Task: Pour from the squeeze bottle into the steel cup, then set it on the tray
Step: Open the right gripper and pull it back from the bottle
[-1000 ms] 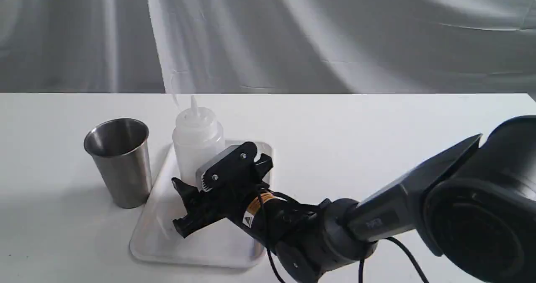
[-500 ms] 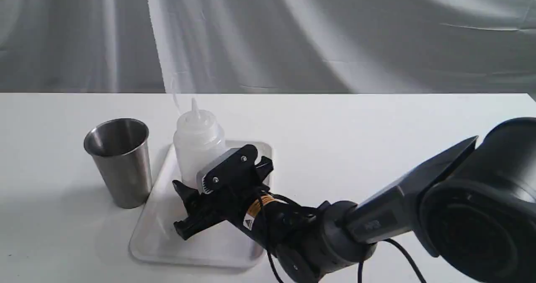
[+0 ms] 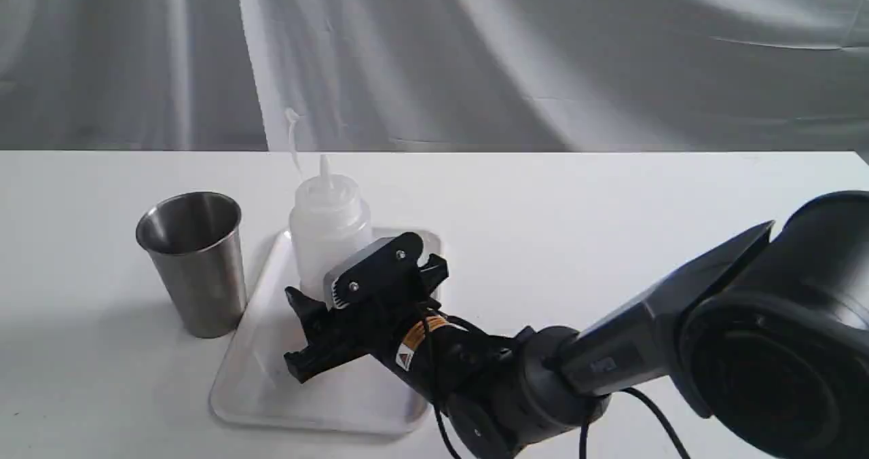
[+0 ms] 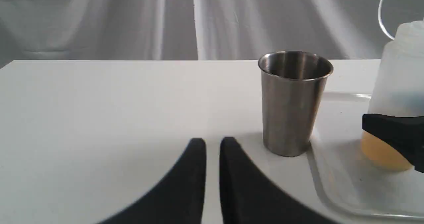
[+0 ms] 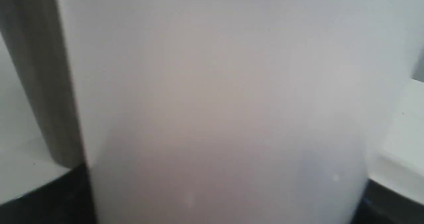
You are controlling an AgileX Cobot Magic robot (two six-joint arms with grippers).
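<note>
The left gripper (image 4: 212, 157) is held raised over the bench (image 3: 611, 228), its fingers nearly together and holding nothing. The brushed steel cup (image 3: 192, 262) stands just beside the tray; its contents are unclear. The translucent squeeze bottle (image 3: 329, 225), with amber liquid at its base, is upright over the glossy white tray (image 3: 258, 384). The right gripper (image 3: 313, 313) clasps its lower body, the arm reaching in low.

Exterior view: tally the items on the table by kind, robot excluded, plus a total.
squeeze bottle: 1
steel cup: 1
tray: 1
Total: 3
</note>
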